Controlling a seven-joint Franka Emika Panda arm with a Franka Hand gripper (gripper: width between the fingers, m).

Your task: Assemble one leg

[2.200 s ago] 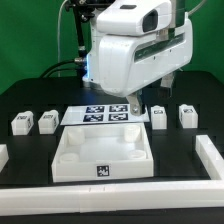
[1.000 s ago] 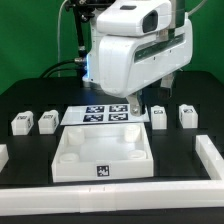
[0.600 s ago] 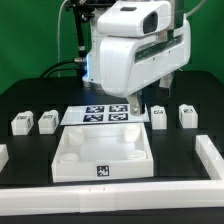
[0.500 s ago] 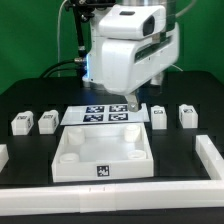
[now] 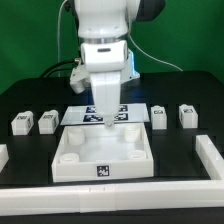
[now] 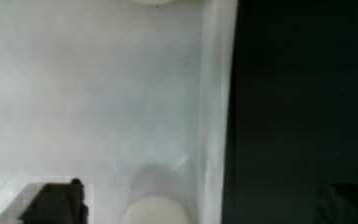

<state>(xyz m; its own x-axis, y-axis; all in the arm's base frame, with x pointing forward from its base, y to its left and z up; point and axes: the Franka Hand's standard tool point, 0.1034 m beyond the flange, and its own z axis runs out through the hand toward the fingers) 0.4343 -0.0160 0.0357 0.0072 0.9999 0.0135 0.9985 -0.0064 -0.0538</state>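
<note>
Four small white legs with tags stand on the black table: two at the exterior view's left [image 5: 22, 123] [image 5: 46, 121] and two at the right [image 5: 159, 116] [image 5: 186, 115]. The large white square panel [image 5: 75, 160] lies in the middle front. My gripper [image 5: 108, 119] points down over the panel's far edge, apart from all legs. In the wrist view the gripper [image 6: 211, 205] is open and empty, its dark fingertips [image 6: 55, 200] spread wide over the white panel [image 6: 105, 100] and a round socket [image 6: 153, 207].
The marker board [image 5: 84, 115] lies behind the panel, partly hidden by the arm. A white rail runs along the table's front [image 5: 110, 190] and right side [image 5: 207, 150]. Cables hang at the back left.
The arm has swung from above the marker board's right end to the exterior view's left, and the wrist has turned; the gripper now hangs over the panel's far edge. The legs have not moved.
</note>
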